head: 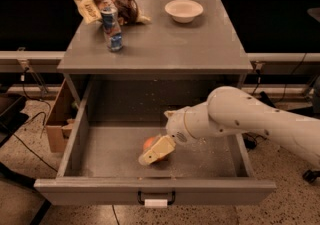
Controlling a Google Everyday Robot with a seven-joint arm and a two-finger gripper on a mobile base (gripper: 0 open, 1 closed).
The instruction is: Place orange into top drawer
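Since the end effector (156,151) sits low over the drawer floor in the lower middle of the frame, with the orange (149,143) tucked right against its upper left side, the step in hand looks like the withdrawal after the set-down. The end effector is open, not clamped on the fruit. The orange is inside the top drawer (110,155), near the middle of its speckled floor and well apart from the walls, resting on the floor. The fruit is already released. To finish well, keep withdrawing up and toward the frame's lower right, so the white arm (240,119) clears the right drawer wall and the tabletop (170,44) edge above. The white bowl (184,10) and can (112,29) in the upper frame are well clear
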